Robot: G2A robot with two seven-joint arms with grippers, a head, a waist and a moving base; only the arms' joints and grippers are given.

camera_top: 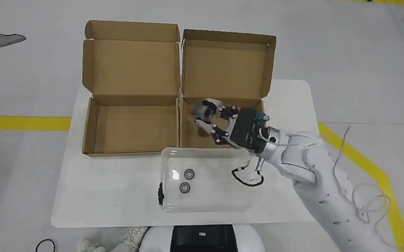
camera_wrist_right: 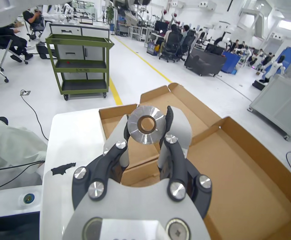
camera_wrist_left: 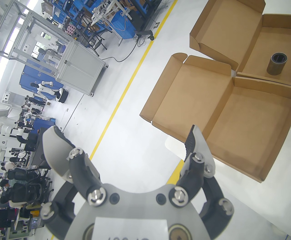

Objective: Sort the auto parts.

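From the top, the right gripper (camera_top: 208, 117) hangs over the right-hand cardboard box (camera_top: 226, 64), high above its left part, with a silver metal ring (camera_top: 203, 112) caught between its fingers. Beside it sits the left-hand cardboard box (camera_top: 131, 129), lid folded back, the two boxes touching side by side on the white table (camera_top: 290, 115). In front of them lies a clear plastic tray (camera_top: 218, 193), and there are two small dark rings (camera_top: 187, 181) in it, close together near its left end.

Over to the left wrist: the left gripper (camera_wrist_left: 124, 131) is spread wide with nothing between its fingers, held out beyond the table's edge above the floor and its yellow line. Past it, the nearer box shows a bare bottom, and in the farther one a dark cylinder (camera_wrist_left: 276, 63) stands upright.

Now the right wrist, and here's the clear look: the fingers are pinching the silver ring by its sides, its round face and centre hole turned toward the camera, above the open boxes.
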